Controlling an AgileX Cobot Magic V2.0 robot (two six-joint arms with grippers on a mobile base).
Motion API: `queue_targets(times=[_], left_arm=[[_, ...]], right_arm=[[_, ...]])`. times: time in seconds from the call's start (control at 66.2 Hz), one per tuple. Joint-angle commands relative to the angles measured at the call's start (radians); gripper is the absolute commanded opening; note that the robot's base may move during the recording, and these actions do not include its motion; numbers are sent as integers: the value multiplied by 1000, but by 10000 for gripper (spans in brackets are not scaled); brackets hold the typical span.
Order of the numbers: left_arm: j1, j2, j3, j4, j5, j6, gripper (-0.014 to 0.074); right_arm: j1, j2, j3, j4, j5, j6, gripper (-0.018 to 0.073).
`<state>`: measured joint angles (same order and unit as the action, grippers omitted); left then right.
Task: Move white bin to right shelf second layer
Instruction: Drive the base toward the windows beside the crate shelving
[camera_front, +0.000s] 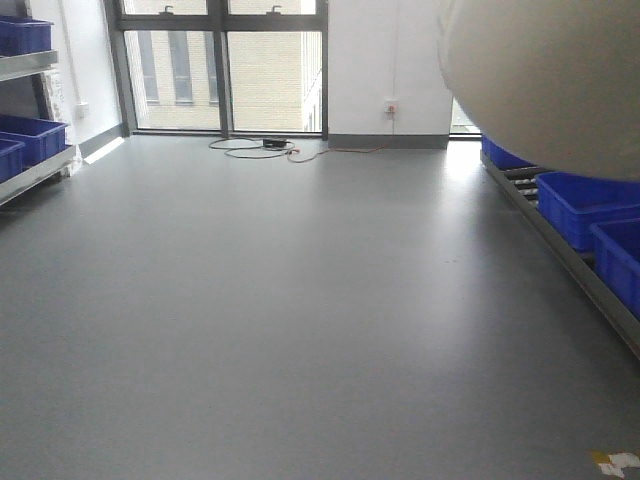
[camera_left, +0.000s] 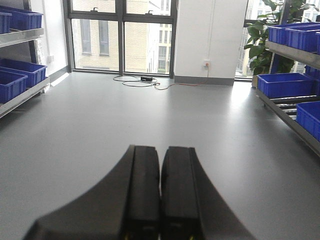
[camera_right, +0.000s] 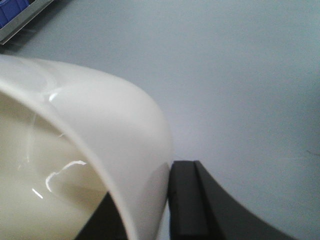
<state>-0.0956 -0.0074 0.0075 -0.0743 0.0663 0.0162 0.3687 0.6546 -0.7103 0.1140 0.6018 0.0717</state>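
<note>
The white bin (camera_front: 545, 80) fills the top right of the front view, held up in the air, close and blurred. In the right wrist view its glossy cream wall (camera_right: 100, 120) runs between the fingers of my right gripper (camera_right: 150, 200), one black finger inside and one (camera_right: 187, 200) outside, shut on the wall. My left gripper (camera_left: 161, 190) is shut with nothing in it, hovering over the floor. The right shelf (camera_front: 560, 250) runs along the right side, with a low roller level (camera_left: 292, 102) and a level above (camera_left: 295, 52). I cannot tell which is the second layer.
Blue crates (camera_front: 580, 205) sit on the right shelf's roller level, more on the level above (camera_left: 295, 32). A left shelf (camera_front: 35, 165) also holds blue crates. Grey floor (camera_front: 280, 300) spreads between them. Cables (camera_front: 265, 148) lie by the far window, and a plant (camera_left: 262, 37) stands at the back right.
</note>
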Motion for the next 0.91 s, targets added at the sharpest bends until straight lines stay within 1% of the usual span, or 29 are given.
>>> queue_targets(times=[0.0, 0.892], left_arm=[[-6, -2, 37, -1, -86, -7, 85], [-6, -2, 37, -1, -86, -7, 85]], right_arm=[[-1, -2, -29, 4, -89, -1, 53], [-1, -2, -29, 4, -89, -1, 53]])
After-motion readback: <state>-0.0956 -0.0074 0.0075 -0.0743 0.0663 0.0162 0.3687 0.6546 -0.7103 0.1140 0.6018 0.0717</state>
